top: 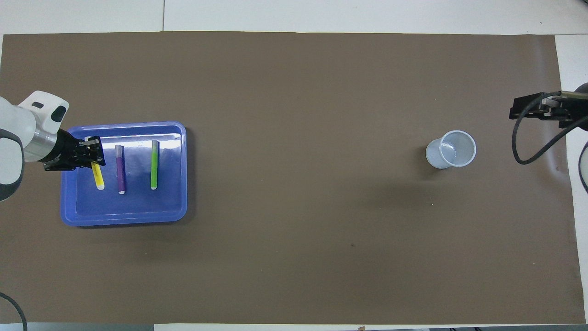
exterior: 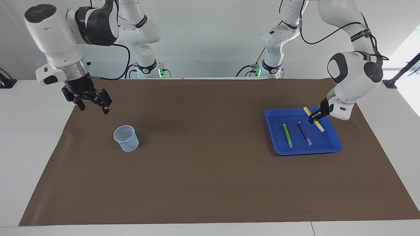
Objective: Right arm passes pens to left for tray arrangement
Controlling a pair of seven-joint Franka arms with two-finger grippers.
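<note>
Tray (exterior: 331,146), blue, at right of the facing view, holds the green pen (exterior: 287,135) and purple pen (exterior: 305,133) in parallel. Left gripper (exterior: 317,116) is closed on the yellow pen (exterior: 314,119) above the tray's open lane; lower it level, parallel to the others, before releasing. Right gripper (exterior: 93,102), at upper left, is moving away with fingers spread and empty.

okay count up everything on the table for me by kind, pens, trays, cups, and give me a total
Pens: 3 (green pen, purple pen, yellow pen in the left pincer)
Trays: 1 (tray)
Cups: 1 (cup)
Total: 5
</note>
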